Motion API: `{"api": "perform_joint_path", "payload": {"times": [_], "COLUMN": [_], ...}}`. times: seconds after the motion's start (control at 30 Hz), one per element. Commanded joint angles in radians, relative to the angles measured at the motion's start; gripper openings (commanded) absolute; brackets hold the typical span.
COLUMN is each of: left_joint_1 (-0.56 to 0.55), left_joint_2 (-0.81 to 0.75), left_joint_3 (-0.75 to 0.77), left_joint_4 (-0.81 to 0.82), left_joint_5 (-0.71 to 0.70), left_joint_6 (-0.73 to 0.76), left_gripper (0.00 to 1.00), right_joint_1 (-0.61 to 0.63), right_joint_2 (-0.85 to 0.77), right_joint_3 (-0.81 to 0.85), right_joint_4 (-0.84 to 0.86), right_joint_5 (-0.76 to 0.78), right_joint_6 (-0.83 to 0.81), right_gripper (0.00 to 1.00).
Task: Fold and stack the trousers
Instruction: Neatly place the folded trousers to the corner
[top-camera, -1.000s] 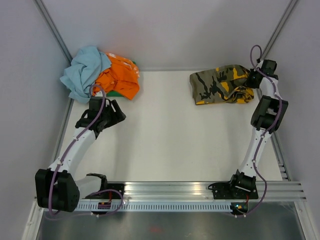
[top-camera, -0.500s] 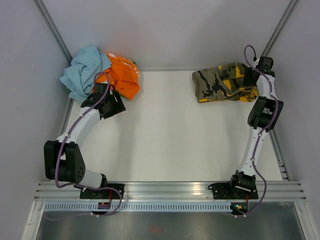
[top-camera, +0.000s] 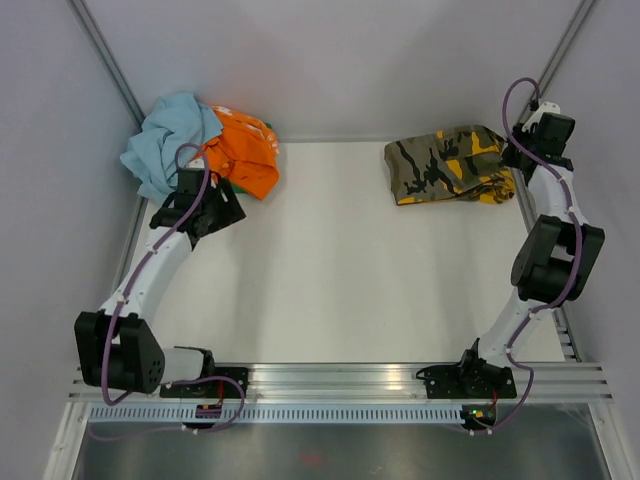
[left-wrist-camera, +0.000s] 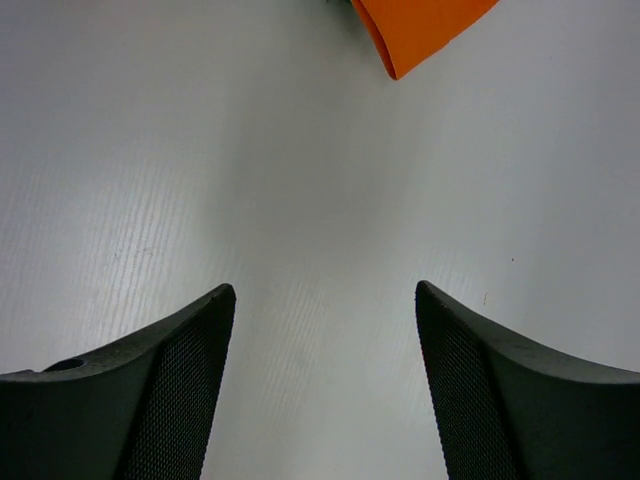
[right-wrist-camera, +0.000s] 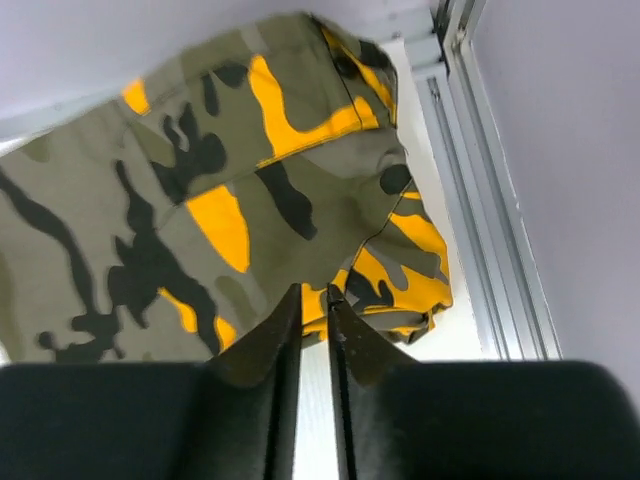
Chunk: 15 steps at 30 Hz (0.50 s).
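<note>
The camouflage trousers (top-camera: 445, 165) lie bunched in a rough fold at the far right of the white table. In the right wrist view they (right-wrist-camera: 250, 200) fill the upper frame. My right gripper (top-camera: 516, 158) hovers at their right edge. Its jaws (right-wrist-camera: 314, 292) stand almost together, with only a thin gap that shows bare table; no cloth is seen between them. My left gripper (top-camera: 218, 210) is open and empty over bare table (left-wrist-camera: 322, 290), just in front of the clothes pile at the far left.
A pile of light blue cloth (top-camera: 165, 140) and orange cloth (top-camera: 240, 155) lies in the far left corner; an orange tip (left-wrist-camera: 420, 25) shows in the left wrist view. A metal rail (right-wrist-camera: 480, 200) runs along the table's right edge beside the trousers.
The trousers shifted slightly right early on, then stayed still. My right wrist has swung out to the right and back from them. My left arm reached toward the pile, then drew back a little.
</note>
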Motion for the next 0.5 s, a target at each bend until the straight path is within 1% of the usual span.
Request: {"api": "perform_joint_path", "payload": {"times": [0.0,0.03,0.1,0.13,0.27,0.3,0.33,0.37,0.4,0.43,0.47], "left_joint_1": [0.016,0.017,0.02,0.02,0.02,0.02,0.02,0.02,0.02,0.02,0.02], "left_joint_2": [-0.101,-0.115,-0.161,-0.174,-0.253,-0.283,-0.299,-0.353,-0.354,-0.365,-0.372], "left_joint_3": [-0.017,-0.027,-0.05,-0.059,-0.117,-0.143,-0.155,-0.195,-0.195,-0.202,-0.209], "left_joint_4": [0.022,0.022,0.032,0.035,0.058,0.061,0.062,0.068,0.068,0.07,0.076], "left_joint_5": [-0.079,-0.078,-0.072,-0.073,-0.075,-0.073,-0.072,-0.068,-0.065,-0.058,-0.052], "left_joint_6": [0.014,0.012,0.006,-0.002,-0.046,-0.066,-0.077,-0.11,-0.111,-0.114,-0.112], "left_gripper": [0.79,0.78,0.78,0.79,0.78,0.78,0.78,0.79,0.78,0.78,0.78], "right_joint_1": [-0.008,-0.015,-0.022,-0.028,-0.036,-0.036,-0.038,-0.039,-0.039,-0.039,-0.038], "right_joint_2": [0.168,0.185,0.223,0.23,0.245,0.259,0.266,0.231,0.231,0.199,0.123], "right_joint_3": [-0.078,-0.069,-0.043,-0.037,-0.014,-0.004,0.014,0.052,0.052,0.01,-0.016], "right_joint_4": [0.083,0.086,0.097,0.112,0.152,0.144,0.083,-0.025,-0.026,-0.02,0.013], "right_joint_5": [0.033,0.033,0.012,-0.004,-0.041,-0.033,-0.025,-0.036,-0.036,-0.051,-0.092], "right_joint_6": [0.017,0.006,0.001,0.001,-0.008,-0.011,-0.011,-0.008,-0.008,-0.007,0.007], "right_gripper": [0.15,0.09,0.04,0.0,0.0,0.0,0.0,0.0,0.0,0.0,0.0]}}
